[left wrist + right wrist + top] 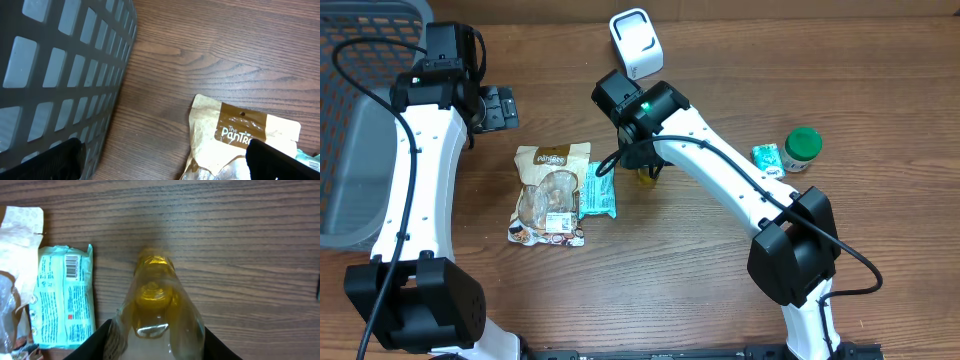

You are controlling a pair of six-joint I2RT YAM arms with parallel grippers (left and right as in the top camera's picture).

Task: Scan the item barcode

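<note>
My right gripper is shut on a clear bottle with a yellow far end. The bottle points down at the wooden table, and its yellow tip shows just below the gripper. Black fingers press against both of its sides. No barcode shows on the bottle. The white scanner stands at the back, just beyond the right wrist. My left gripper hangs open and empty at the back left. Its fingertips frame bare wood between the basket and the brown snack bag.
A brown snack bag and a teal packet with a barcode lie left of the bottle. A green-lidded jar and a small teal packet sit at the right. A grey basket fills the left edge.
</note>
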